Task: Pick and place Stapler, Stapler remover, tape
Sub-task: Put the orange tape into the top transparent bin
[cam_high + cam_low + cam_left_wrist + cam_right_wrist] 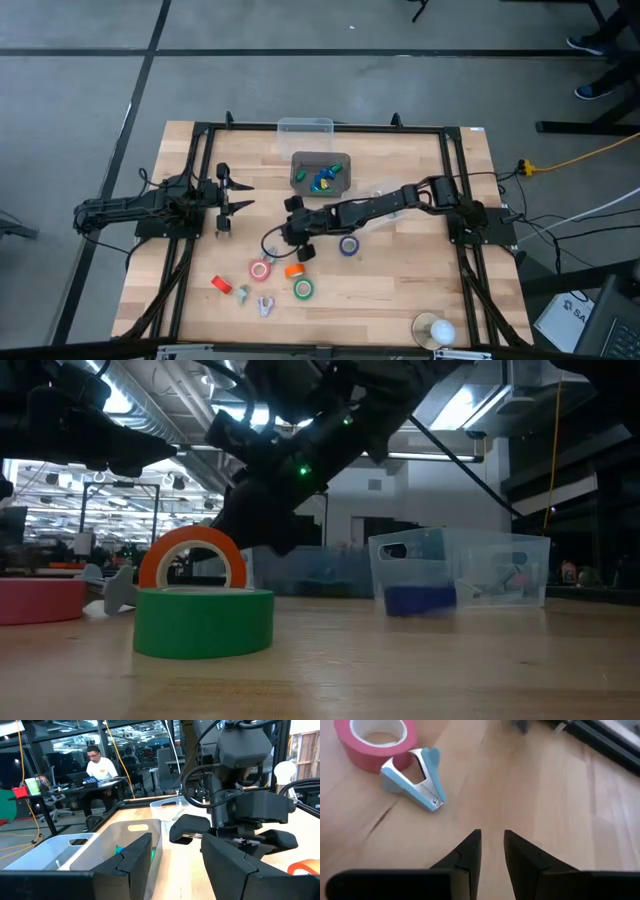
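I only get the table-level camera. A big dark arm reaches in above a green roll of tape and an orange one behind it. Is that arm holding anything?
Observer: No. The right gripper has nothing between its fingers. Its own camera shows only bare wood below them.
Visitor: What lies in front of it, then?
Observer: A staple remover, lying right beside a red-pink roll of tape.
Visitor: Is there a second arm somewhere?
Observer: Yes. From above, the left gripper is open at the table's left side, well away from the rolls.
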